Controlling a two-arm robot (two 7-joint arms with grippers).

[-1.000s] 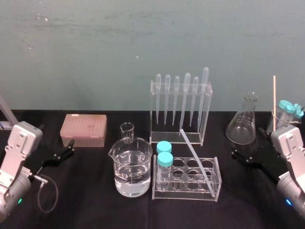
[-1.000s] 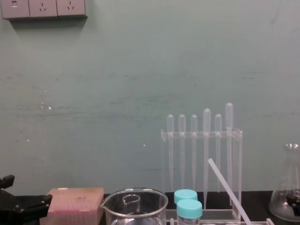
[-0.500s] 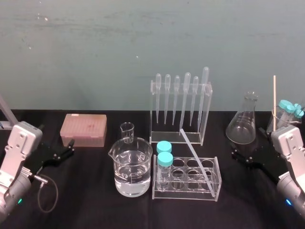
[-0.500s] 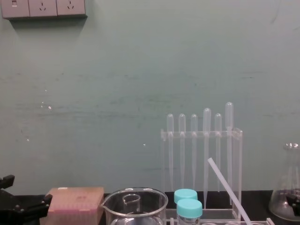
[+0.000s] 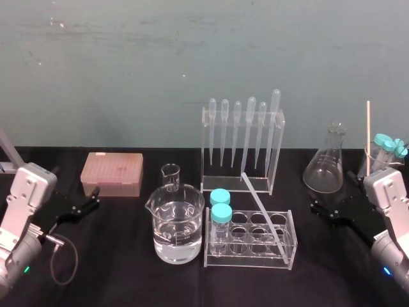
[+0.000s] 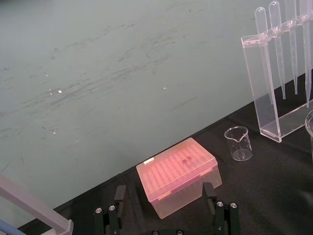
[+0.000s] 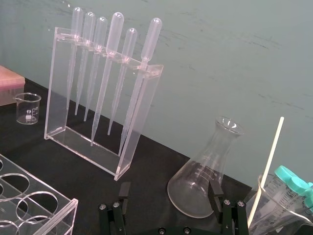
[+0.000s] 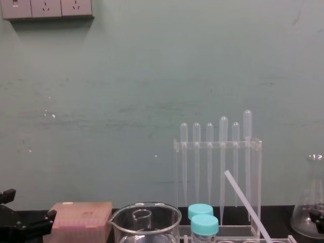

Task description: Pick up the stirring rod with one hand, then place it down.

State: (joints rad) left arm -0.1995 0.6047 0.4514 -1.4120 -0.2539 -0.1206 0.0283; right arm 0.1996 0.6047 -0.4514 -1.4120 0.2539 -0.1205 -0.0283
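Glassware crowds the black counter (image 5: 115, 275). The large beaker (image 5: 179, 224) holds clear liquid to above half. The small beaker (image 5: 170, 177) behind it carries printed marks too small to read. The tube rack (image 5: 250, 240) holds two teal-capped tubes (image 5: 221, 214) and the stirring rod (image 5: 262, 208), which leans slantwise out of it toward the pipette rack (image 5: 243, 147) with its six pipettes. The left gripper (image 6: 164, 188) faces the pink tip box (image 5: 112, 174), and the right gripper (image 7: 169, 187) faces the conical flask (image 5: 324, 167). Both have their jaws spread wide.
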